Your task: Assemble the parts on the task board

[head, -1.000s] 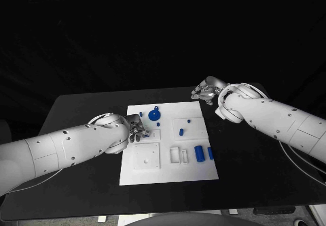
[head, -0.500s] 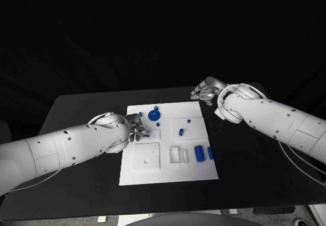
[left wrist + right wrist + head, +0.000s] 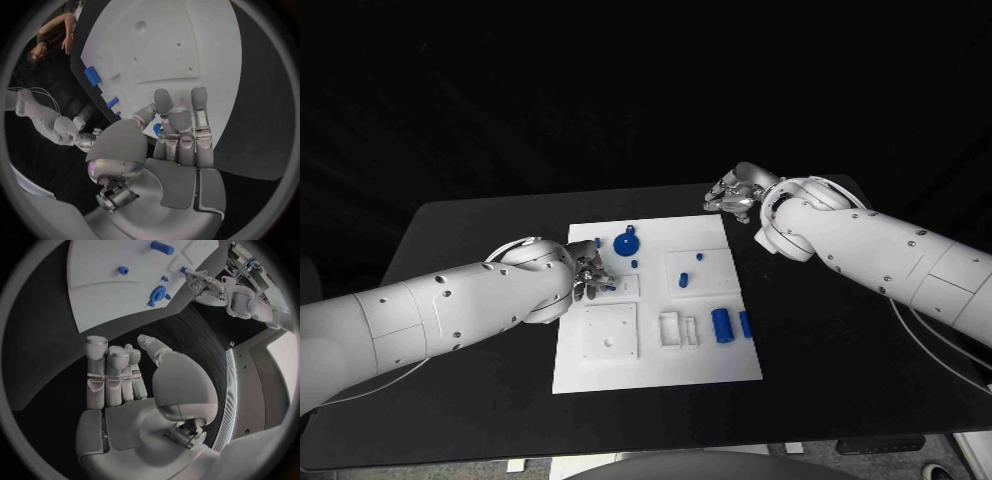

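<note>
The white task board (image 3: 661, 368) lies mid-table, also in the left wrist view (image 3: 164, 50) and the right wrist view (image 3: 106, 282). A blue disc part (image 3: 629, 242) sits near its far edge, also seen from the right wrist (image 3: 159, 292). Two blue cylinders (image 3: 723, 325) lie at its right side. My left hand (image 3: 593, 272) hovers over the board's left part, fingers curled. A small blue part (image 3: 157, 129) shows between thumb and fingers of that hand (image 3: 172, 145). My right hand (image 3: 737, 195) hangs over the black table beyond the board's far right corner, holding nothing (image 3: 122, 382).
Small blue pegs (image 3: 684, 279) stand mid-board. A square white plate (image 3: 609, 332) and a white slotted block (image 3: 679, 328) sit in the board's near half. Black table (image 3: 848, 350) surrounds the board on all sides.
</note>
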